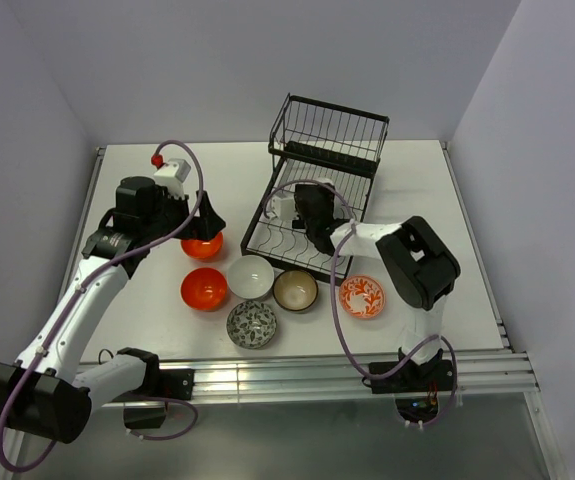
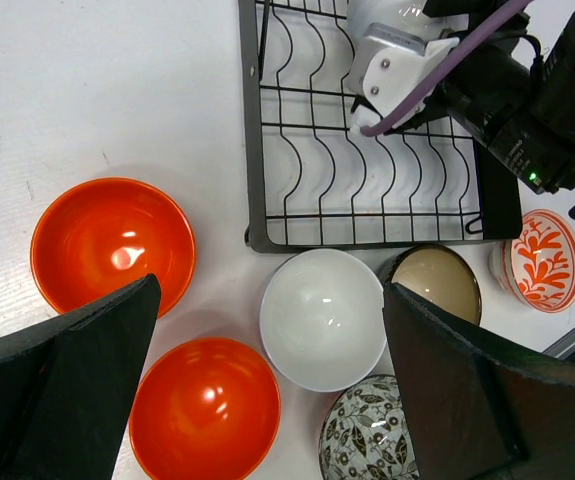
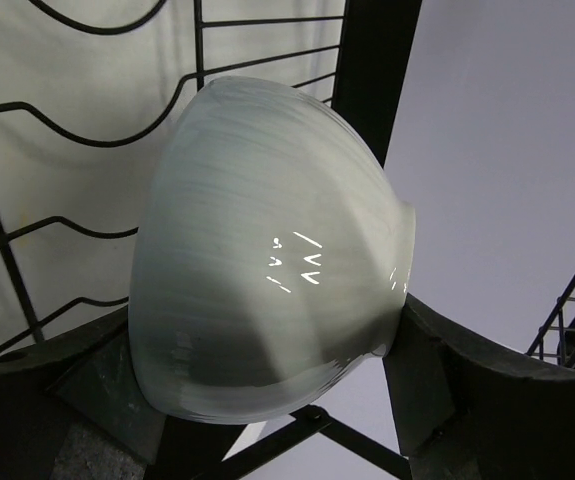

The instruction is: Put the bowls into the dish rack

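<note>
My right gripper [image 3: 267, 385] is shut on a white bowl [image 3: 267, 250], held tilted on its side over the wire slots of the black dish rack [image 1: 329, 150]. In the top view it [image 1: 313, 222] hovers over the rack's flat tray. My left gripper [image 2: 269, 300] is open and empty, well above the bowls on the table. Below it lie two orange-red bowls [image 2: 112, 243] [image 2: 205, 410], a white bowl [image 2: 322, 318], a grey-patterned bowl [image 2: 367, 445], a brown bowl [image 2: 437, 280] and an orange-and-white bowl [image 2: 542, 258]. In the top view the left gripper [image 1: 203, 222] is over the far orange-red bowl [image 1: 203, 247].
The rack's raised basket [image 1: 332, 128] stands at the back, its flat tray [image 2: 367, 190] toward the bowls. The right arm [image 2: 527, 100] reaches across the tray. Grey walls close in the table at the back and both sides.
</note>
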